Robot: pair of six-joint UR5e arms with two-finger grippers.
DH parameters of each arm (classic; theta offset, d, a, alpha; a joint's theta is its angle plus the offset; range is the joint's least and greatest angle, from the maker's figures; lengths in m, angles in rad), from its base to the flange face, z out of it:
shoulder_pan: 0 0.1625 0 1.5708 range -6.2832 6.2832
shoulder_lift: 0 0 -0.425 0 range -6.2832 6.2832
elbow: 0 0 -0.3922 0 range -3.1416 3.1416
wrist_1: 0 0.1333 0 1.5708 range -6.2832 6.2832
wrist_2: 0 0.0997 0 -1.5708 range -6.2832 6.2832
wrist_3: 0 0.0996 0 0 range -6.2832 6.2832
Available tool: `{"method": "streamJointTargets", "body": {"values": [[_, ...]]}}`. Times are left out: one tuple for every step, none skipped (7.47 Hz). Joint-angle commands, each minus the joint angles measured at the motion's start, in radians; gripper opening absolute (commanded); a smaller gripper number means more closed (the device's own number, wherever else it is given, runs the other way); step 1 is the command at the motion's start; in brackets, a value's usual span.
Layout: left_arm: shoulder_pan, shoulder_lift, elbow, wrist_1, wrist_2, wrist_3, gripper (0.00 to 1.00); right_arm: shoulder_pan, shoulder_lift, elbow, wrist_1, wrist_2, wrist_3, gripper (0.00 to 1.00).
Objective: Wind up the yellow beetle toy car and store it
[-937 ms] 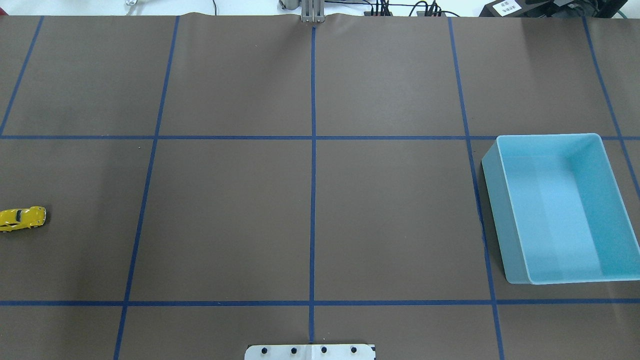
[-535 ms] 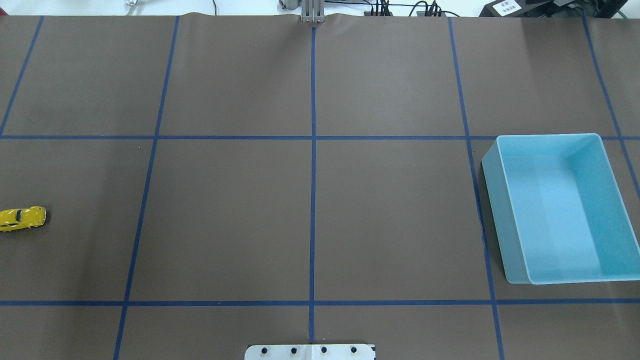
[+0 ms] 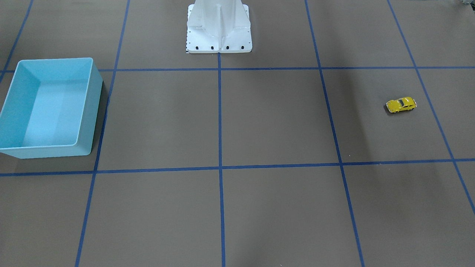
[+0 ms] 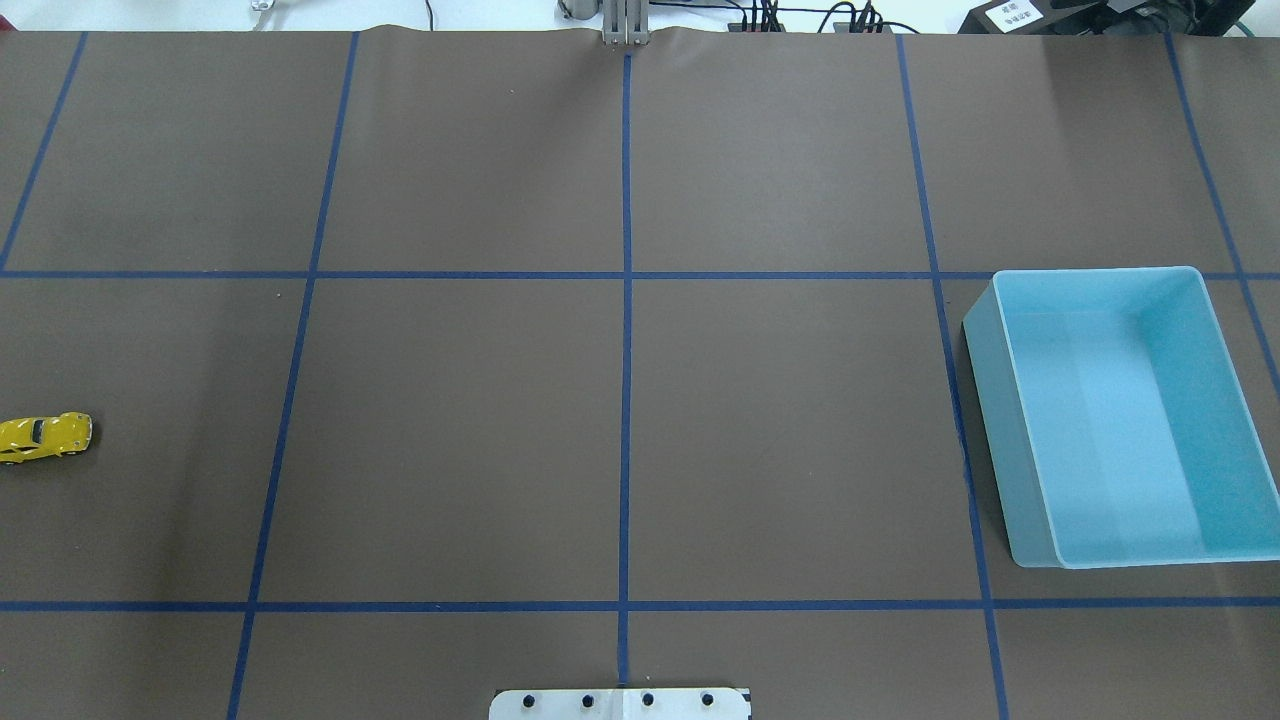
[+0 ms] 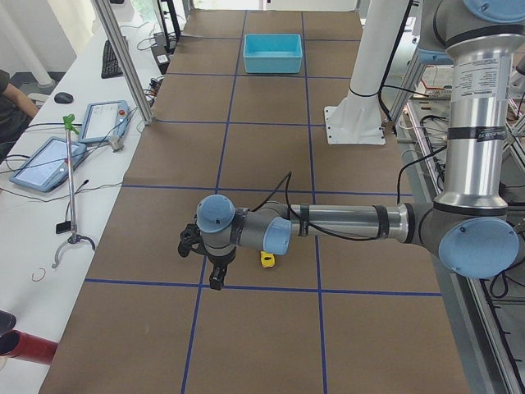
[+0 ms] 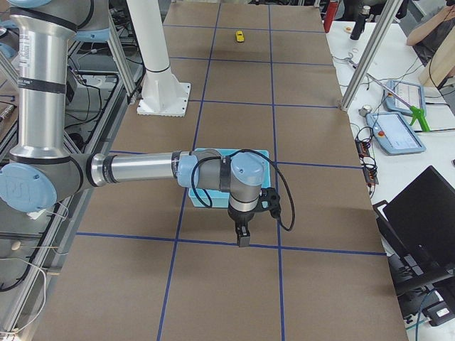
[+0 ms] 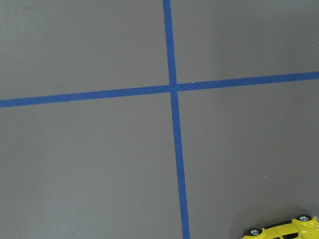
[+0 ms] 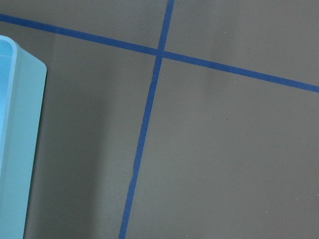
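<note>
Yellow beetle toy car [image 4: 45,437] sits upright on its wheels on the brown table [image 4: 450,430], inside a square of the blue tape grid at the robot's far left. It is well apart from the light blue bin [image 4: 990,420], which stands open-topped at the far right. The left gripper [image 5: 215,283] hangs near the car without touching it and the right gripper [image 6: 243,239] hangs just beside the bin; whether either is spread or closed cannot be told.
</note>
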Motion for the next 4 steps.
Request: {"method": "streamJointTargets", "body": {"values": [[0.001, 0.03, -0.013, -0.055, -0.003, 0.007, 1.0, 0.003, -0.002, -0.001, 0.0, 0.0, 0.0, 1.0], [0.003, 0.027, -0.021, -0.055, -0.003, 0.007, 1.0, 0.005, -0.002, 0.0, 0.0, 0.0, 0.0, 1.0], [0.027, 0.028, -0.042, -0.049, -0.009, 0.006, 1.0, 0.005, -0.002, 0.0, 0.0, 0.0, 0.0, 1.0], [0.081, 0.03, -0.085, -0.041, -0.002, 0.004, 1.0, 0.005, -0.002, 0.0, 0.0, 0.0, 0.0, 1.0]]}}
